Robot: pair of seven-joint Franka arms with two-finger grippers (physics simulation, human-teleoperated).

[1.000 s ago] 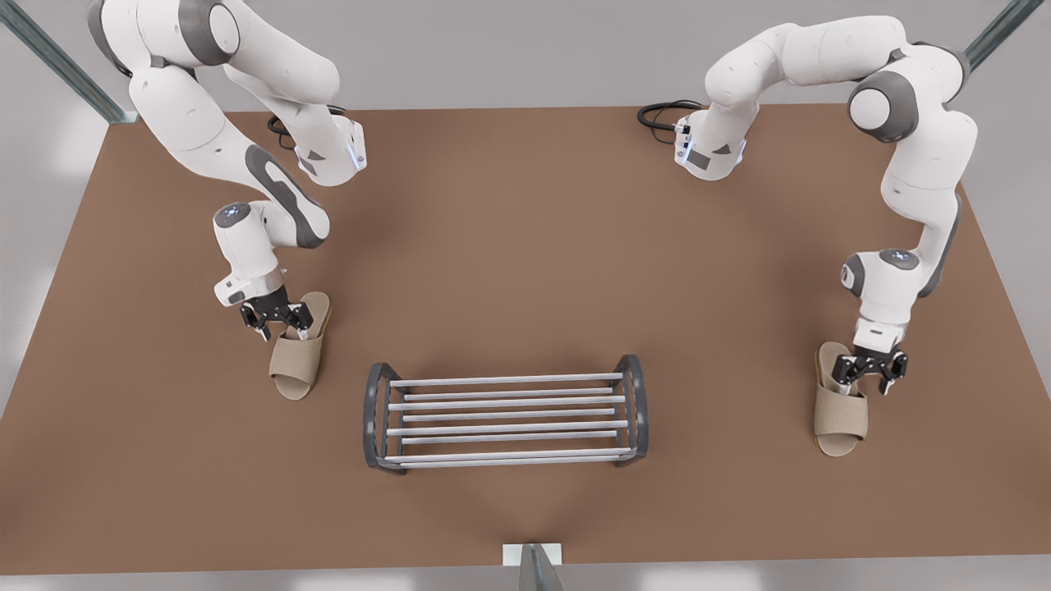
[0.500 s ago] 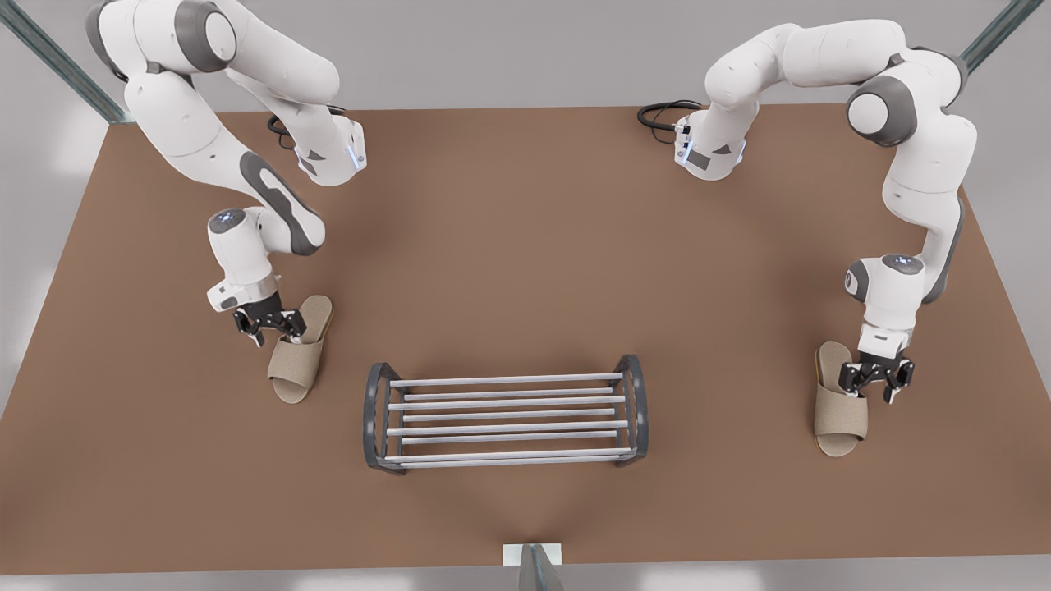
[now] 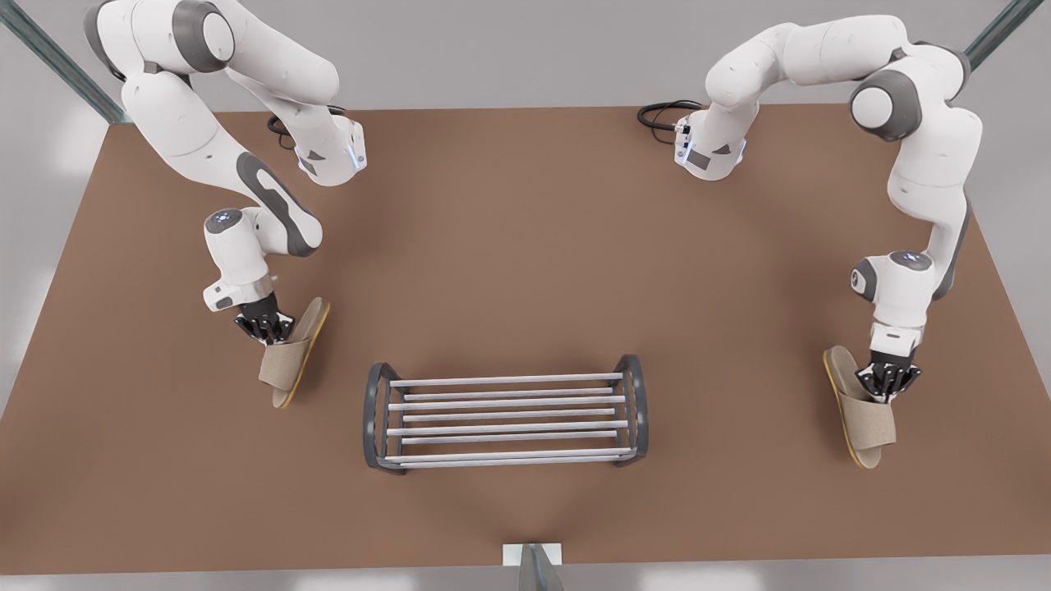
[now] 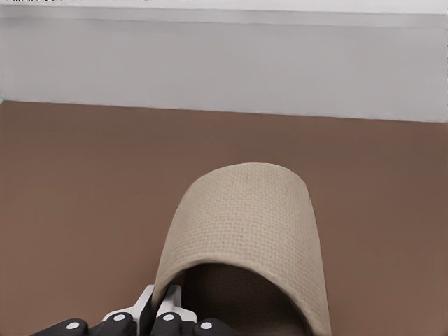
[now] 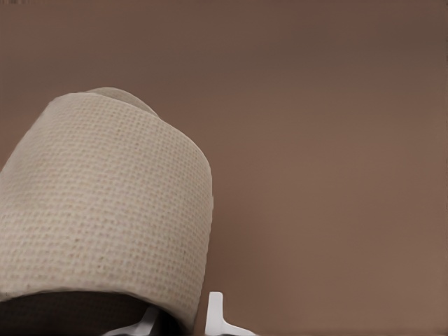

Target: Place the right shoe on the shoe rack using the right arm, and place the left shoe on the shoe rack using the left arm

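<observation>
- Since a second ago, both pincers have closed onto their slippers, and each slipper has tipped up so I can see the yellowish edge of its sole.
- My left pincer (image 3: 887, 382) is at the front view's right, clenched on the outer edge of the strap of the left shoe (image 3: 864, 419).
- From the left wrist view, I see the fingers (image 4: 148, 302) pinching the strap's side wall, with the beige upper arching past them.
- That left shoe is tilted, well apart from the shoe rack (image 3: 501, 402), near the counter's (image 3: 509, 246) edge at the front view's right.
- My right pincer (image 3: 267, 328) is at the front view's left, clenched on the strap edge of the right shoe (image 3: 289, 355).
- That right shoe leans over, toe end towards the camera, near the rack's end frame at the front view's left but not touching it.
- I see the rack itself in mid-counter between the two shoes, its silver bars bare.
</observation>
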